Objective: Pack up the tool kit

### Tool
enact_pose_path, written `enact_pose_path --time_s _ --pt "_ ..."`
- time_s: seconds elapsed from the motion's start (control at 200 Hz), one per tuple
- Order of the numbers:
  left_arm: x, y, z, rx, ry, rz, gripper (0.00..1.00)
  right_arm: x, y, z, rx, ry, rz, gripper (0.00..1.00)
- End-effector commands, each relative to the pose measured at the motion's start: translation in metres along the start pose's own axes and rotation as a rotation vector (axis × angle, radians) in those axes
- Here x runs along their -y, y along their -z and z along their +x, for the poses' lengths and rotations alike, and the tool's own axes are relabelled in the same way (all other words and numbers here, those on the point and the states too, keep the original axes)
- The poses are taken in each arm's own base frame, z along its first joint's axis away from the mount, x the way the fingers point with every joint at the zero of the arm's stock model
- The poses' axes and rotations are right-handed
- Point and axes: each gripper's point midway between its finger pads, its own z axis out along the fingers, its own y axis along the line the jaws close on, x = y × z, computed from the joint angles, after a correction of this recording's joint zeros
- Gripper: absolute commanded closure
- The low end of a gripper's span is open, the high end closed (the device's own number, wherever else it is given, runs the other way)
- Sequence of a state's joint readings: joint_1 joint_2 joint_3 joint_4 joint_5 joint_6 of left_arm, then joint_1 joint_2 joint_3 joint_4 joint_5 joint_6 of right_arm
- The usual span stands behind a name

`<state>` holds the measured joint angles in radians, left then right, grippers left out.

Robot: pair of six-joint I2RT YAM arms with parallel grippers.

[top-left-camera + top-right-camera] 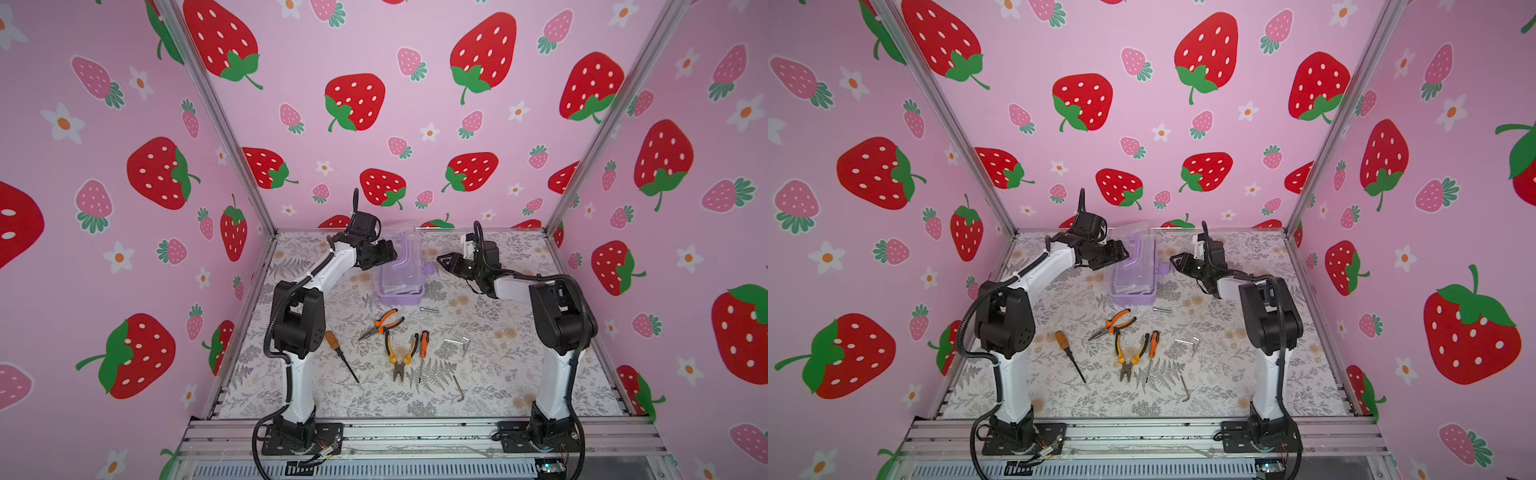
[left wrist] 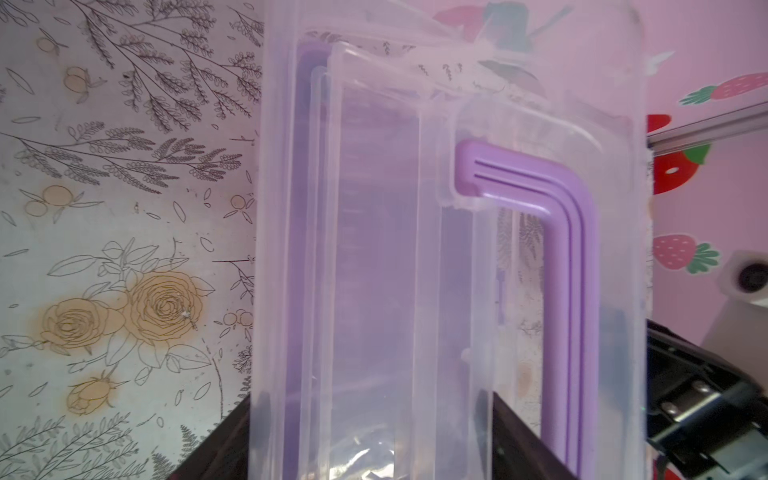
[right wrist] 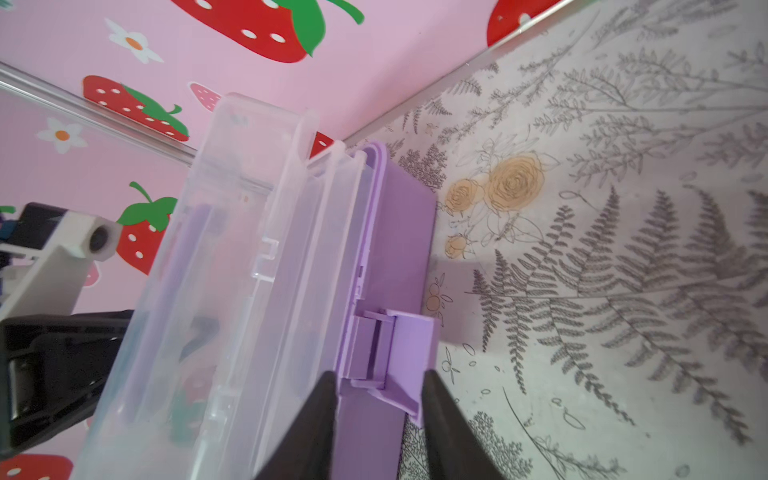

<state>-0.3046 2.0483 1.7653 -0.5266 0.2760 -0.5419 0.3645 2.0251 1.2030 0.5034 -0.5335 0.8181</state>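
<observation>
Box (image 1: 401, 296): lilac, just ahead of right pincer (image 1: 440, 260), long axis crosswise to its reach. Latch (image 3: 395, 353) sits between that pincer's jaws; clamped or not, cannot tell. Left pincer (image 1: 390, 252) grips raised clear lid (image 1: 399, 232). Pliers (image 1: 384, 322) lie in front of both, unpacked. Right arm is nearer the latch side.

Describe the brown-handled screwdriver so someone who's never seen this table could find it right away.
From the lilac box at the back of the floral table, look at the loose tools in front of it. The leftmost, nearest the left arm, is the screwdriver. Its handle is plain amber-brown; the other screwdriver is orange and black.
</observation>
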Motion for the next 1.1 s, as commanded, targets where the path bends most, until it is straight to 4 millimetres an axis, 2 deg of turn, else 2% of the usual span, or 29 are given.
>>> enact_pose_path --time_s 0.0,0.175,0.32,0.52,0.54,0.59,0.645,0.705,0.735,0.91,1.095 --pt "0.024 0.014 -0.014 0.030 0.057 0.159 0.36 -0.031 0.004 0.000 -0.016 0.056 -0.084 0.77" --pt "0.016 0.012 -0.013 0.023 0.104 0.193 0.36 -0.058 -0.005 0.011 -0.057 0.121 -0.123 0.92" --pt "0.011 0.012 -0.013 0.027 0.124 0.203 0.37 -0.073 -0.017 0.019 -0.112 0.149 -0.148 0.92" --pt "0.009 0.012 -0.012 0.024 0.126 0.201 0.36 -0.088 -0.022 0.024 -0.123 0.164 -0.183 0.92" --pt "0.009 0.011 -0.011 0.022 0.126 0.200 0.34 -0.089 -0.023 0.025 -0.129 0.163 -0.189 0.92" --pt "0.009 0.010 -0.011 0.019 0.125 0.197 0.19 -0.093 -0.024 0.027 -0.136 0.153 -0.216 0.92" --pt "0.006 0.010 -0.010 0.018 0.128 0.184 0.08 -0.098 -0.024 0.028 -0.141 0.134 -0.253 0.92" --pt "-0.001 0.011 -0.010 0.026 0.133 0.137 0.00 -0.105 -0.025 0.031 -0.148 0.107 -0.302 0.92" --pt "-0.006 0.012 -0.010 0.031 0.139 0.098 0.01 -0.108 -0.024 0.031 -0.152 0.094 -0.330 0.92" --pt "-0.023 0.033 -0.013 0.070 0.105 -0.076 0.01 -0.118 -0.023 0.030 -0.148 0.073 -0.388 0.91" --pt "-0.041 0.069 -0.020 0.162 0.083 -0.288 0.01 -0.125 -0.021 0.029 -0.144 0.063 -0.414 0.91"
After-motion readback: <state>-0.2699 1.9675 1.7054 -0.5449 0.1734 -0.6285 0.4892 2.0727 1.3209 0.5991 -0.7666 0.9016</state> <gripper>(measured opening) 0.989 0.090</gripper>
